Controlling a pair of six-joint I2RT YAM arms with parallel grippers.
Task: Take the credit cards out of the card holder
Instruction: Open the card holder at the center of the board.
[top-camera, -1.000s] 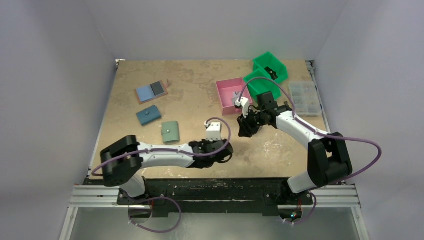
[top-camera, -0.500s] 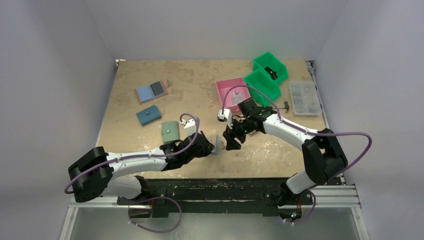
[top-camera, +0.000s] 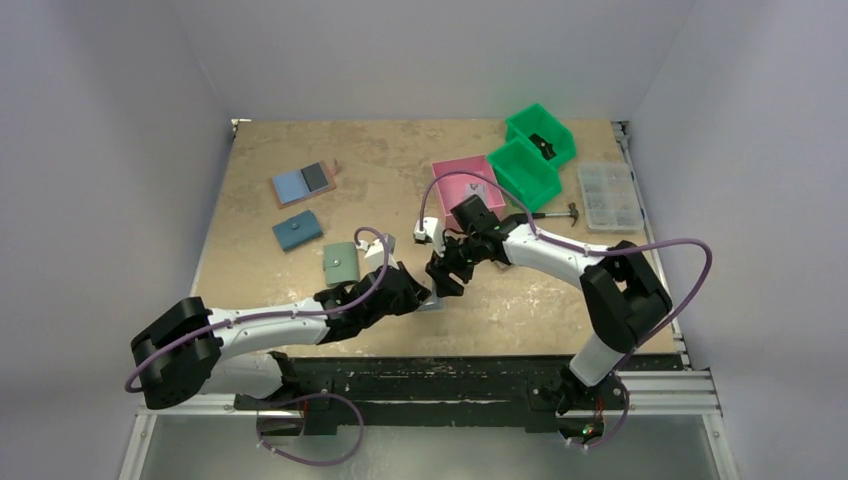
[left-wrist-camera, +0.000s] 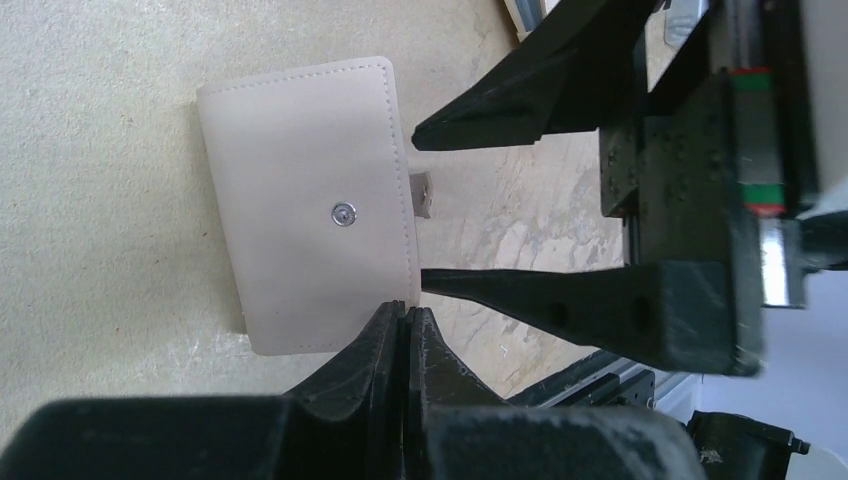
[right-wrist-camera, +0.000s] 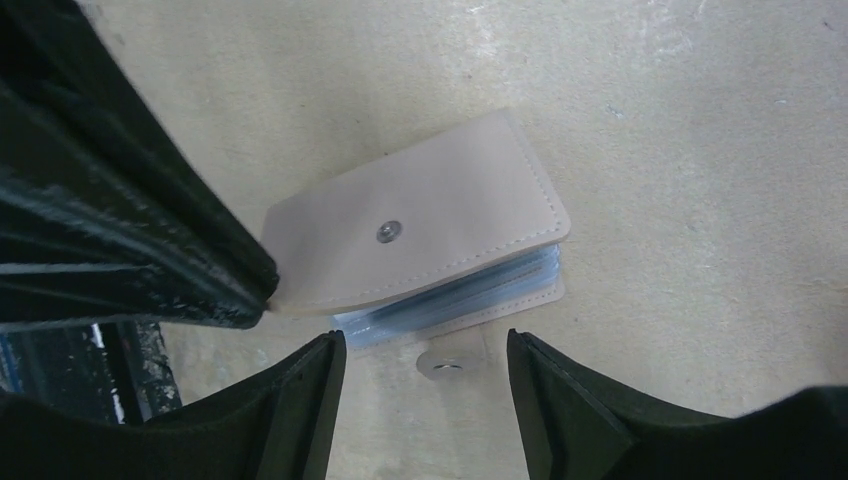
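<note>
You had the palm-sized beige stitched card holder (right-wrist-camera: 450, 215) lying on the tan speckled table (right-wrist-camera: 700, 120) near its front edge, between the two arms; its upper cover carried a small metal snap stud, and a short snap tab (right-wrist-camera: 445, 363) stuck out from the lower cover. Your left gripper (left-wrist-camera: 405, 318) was fully closed, its black fingers pressed together on one corner of the upper cover; that corner was raised, so the cover bowed up off the lower one. In the gap, a stack of pale blue clear sleeves (right-wrist-camera: 470, 290) showed; neither wrist view let you tell whether cards sat in them. Your right gripper (right-wrist-camera: 424, 345) stood wide apart and gripped nothing; its two black fingers pointed at the holder's open long edge, one on each side of the snap tab; whether the tips touched the holder could not be told. Farther back on the right of the table sat a pink plastic tray (top-camera: 440, 180), two bright green plastic bins (top-camera: 505, 165), a clear compartment box (top-camera: 607, 195) and a small hammer (top-camera: 560, 213); on the left lay an open holder with blue and dark grey panels (top-camera: 303, 183), a dark teal wallet (top-camera: 297, 231) and a pale green wallet (top-camera: 341, 263), all apart from the beige holder.
</note>
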